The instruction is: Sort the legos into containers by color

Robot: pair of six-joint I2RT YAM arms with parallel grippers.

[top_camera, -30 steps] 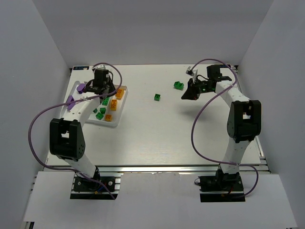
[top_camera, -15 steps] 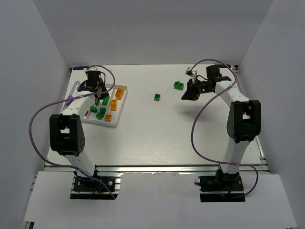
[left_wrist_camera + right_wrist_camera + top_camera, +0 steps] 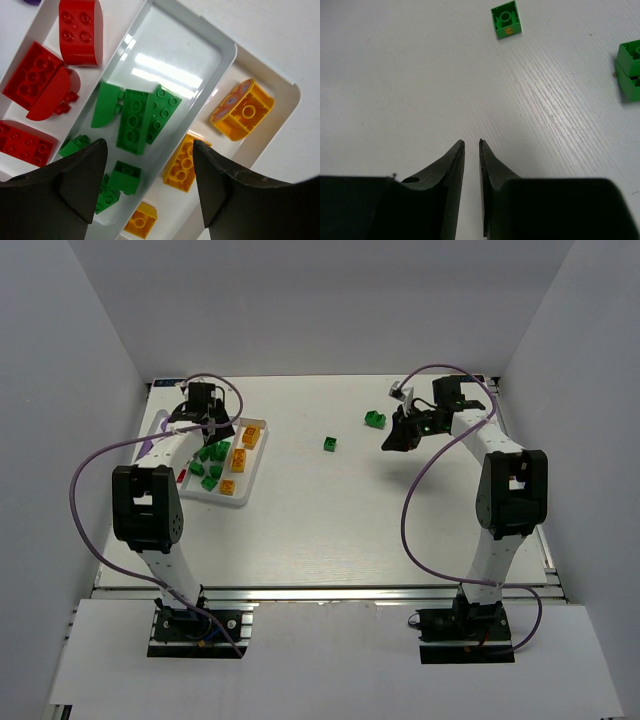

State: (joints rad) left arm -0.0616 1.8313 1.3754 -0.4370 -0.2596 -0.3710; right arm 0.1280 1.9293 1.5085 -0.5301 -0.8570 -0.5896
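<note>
White table (image 3: 330, 530), tray (image 3: 228, 48) by left edge, green lego (image 3: 330, 443) mid-table

text: none readable | print on orange-yellow lego (image 3: 243, 110): illegible

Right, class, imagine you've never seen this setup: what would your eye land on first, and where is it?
The white tray at the left of the table stands out, its red bricks, green bricks and orange-yellow bricks in separate compartments, the open left gripper above the green ones. Two loose green bricks lie on the table further right, near the barely parted right gripper.
</note>
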